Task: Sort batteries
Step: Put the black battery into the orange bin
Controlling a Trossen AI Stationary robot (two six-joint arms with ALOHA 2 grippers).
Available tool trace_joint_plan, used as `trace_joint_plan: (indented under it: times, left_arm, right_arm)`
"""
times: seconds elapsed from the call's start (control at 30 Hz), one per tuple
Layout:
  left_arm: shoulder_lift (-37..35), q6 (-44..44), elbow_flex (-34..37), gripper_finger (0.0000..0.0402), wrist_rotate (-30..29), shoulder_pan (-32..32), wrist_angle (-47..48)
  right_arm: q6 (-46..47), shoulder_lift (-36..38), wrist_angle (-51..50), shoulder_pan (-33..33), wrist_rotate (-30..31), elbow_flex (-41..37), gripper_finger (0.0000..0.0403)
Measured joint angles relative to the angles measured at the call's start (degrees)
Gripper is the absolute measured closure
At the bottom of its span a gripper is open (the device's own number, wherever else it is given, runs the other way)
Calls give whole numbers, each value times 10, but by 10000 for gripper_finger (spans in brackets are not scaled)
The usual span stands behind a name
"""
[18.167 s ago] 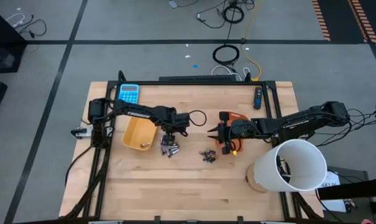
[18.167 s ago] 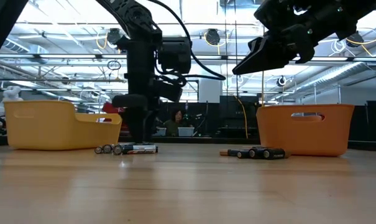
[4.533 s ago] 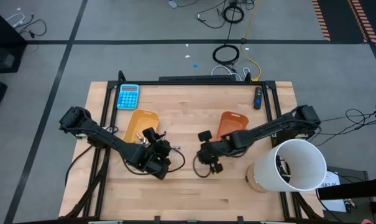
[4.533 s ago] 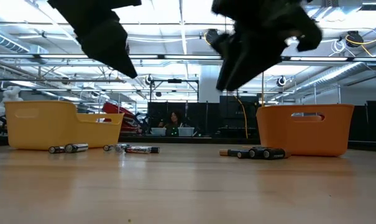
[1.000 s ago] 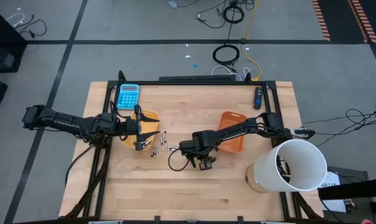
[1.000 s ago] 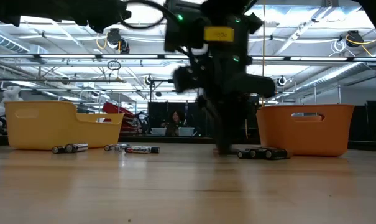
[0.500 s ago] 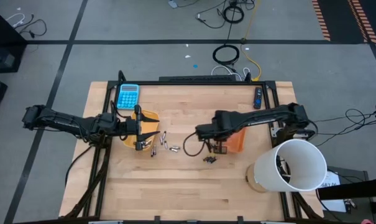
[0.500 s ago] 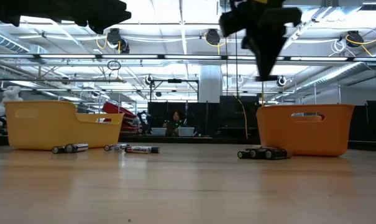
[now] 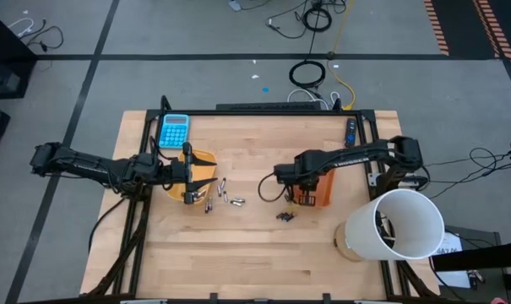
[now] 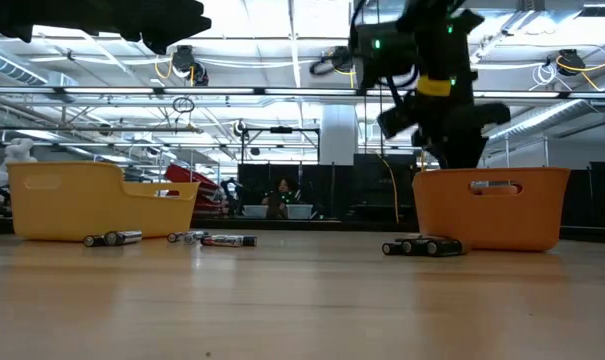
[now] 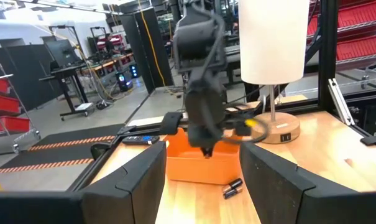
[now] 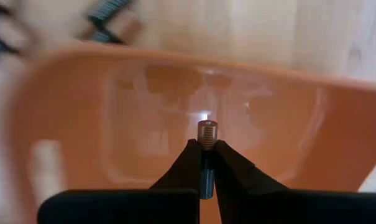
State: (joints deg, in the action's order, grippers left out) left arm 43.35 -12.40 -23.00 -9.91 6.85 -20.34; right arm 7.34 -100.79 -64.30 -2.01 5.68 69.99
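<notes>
A: Right pincer, what's it got?

B: Clamped on 1 small battery, dark body w/ coppery end cap, sticking up between the fingertips. It hangs over the orange tray, just above the inside.

A: Left pincer?

B: Left pincer is over the yellow tray, fingers spread apart, holding nothing.

A: Count of trays, batteries?

B: 2 trays: yellow on the left, orange on the right. Loose batteries in 2 clusters on the table. Left cluster just beside the yellow tray: silvery-grey, larger; approx 5, can't count exactly. Right cluster near the front of the orange tray: small, dark; approx 3 in low view, lying side by side on the wood.

A: Other stuff?

B: 1 blue calculator at the back left, 1 white lamp front right.
</notes>
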Motion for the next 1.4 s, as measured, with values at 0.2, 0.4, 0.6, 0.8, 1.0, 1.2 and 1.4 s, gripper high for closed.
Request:
trace_joint_plan:
  times: [0.2, 0.4, 0.6, 0.8, 1.0, 1.2, 1.4]
  left_arm:
    - [0, -4, 0, 187, 0, 0, 1]
    - [0, -3, 0, 187, 0, 0, 5]
    - [0, -12, 0, 187, -2, 0, 6]
    - [0, -17, 0, 187, -10, 0, 5]
    - [0, -19, 0, 187, -10, 0, 5]
    - [0, -19, 0, 187, -10, 0, 5]
    - [0, -19, 0, 187, -10, 0, 5]
  right_arm:
    - [-54, 0, 33, -64, -10, -56, 395]
    - [-70, 26, 107, -99, -33, -112, 396]
    - [-58, 52, 147, -100, -28, -164, 386]
    - [-52, 54, 183, -100, -27, -189, 344]
    - [-44, 68, 192, -100, -26, -189, 328]
    - [-20, 118, 156, -99, -25, -169, 326]
    - [12, 145, 55, -89, 16, -116, 313]
